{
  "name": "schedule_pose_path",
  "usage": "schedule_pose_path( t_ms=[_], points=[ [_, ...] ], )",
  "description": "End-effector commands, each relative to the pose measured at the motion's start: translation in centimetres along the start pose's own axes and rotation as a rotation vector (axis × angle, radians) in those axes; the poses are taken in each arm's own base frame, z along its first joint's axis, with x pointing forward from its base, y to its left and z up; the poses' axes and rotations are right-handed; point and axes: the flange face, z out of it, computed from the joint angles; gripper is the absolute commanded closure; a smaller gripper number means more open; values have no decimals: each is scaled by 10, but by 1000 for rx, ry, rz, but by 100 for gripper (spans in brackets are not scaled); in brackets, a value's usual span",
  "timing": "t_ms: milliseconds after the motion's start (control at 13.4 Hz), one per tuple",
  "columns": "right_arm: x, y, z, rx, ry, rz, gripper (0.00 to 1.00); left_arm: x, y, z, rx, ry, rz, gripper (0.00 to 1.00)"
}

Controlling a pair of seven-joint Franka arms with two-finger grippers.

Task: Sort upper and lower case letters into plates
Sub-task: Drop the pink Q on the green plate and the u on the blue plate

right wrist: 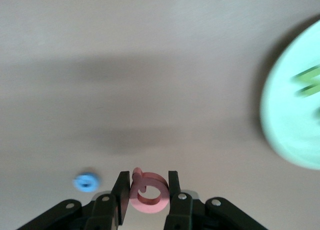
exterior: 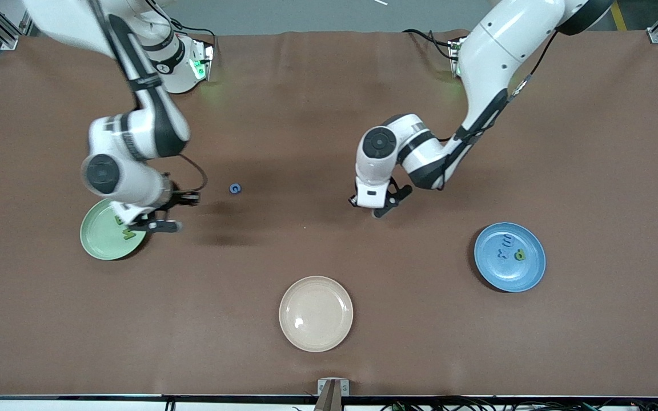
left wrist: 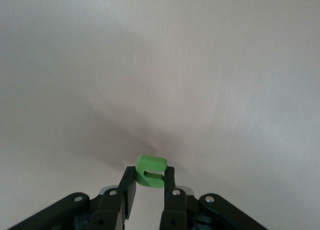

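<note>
From the front, the light green plate (exterior: 103, 235) lies at the right arm's end of the table, the blue plate (exterior: 509, 257) at the left arm's. The left wrist view shows the left gripper (left wrist: 148, 182) clenched on a green letter (left wrist: 150, 171). The right wrist view shows the right gripper (right wrist: 148, 186) grasping a pink letter (right wrist: 148, 191).

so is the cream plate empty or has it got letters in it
Empty: the cream plate shows only bare surface in the front view, while the green plate and blue plate hold letters.

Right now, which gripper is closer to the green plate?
Right. The right gripper, holding a pink letter, is at the green plate's edge; the left gripper, gripping a green letter, is mid-table, well away.
</note>
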Motion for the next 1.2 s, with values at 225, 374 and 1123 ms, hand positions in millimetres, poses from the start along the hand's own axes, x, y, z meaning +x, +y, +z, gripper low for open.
schedule_pose_path(
  t_ms=[225, 374, 1123],
  points=[
    [20, 149, -9, -10, 31, -231, 86, 148, -54, -67, 32, 96, 45, 100],
    [24, 178, 6, -9, 49, -276, 86, 182, -79, -78, 96, 97, 78, 100],
    [38, 257, 80, -47, 122, -399, 85, 283, -165, -66, 176, 0, 19, 100]
  ],
)
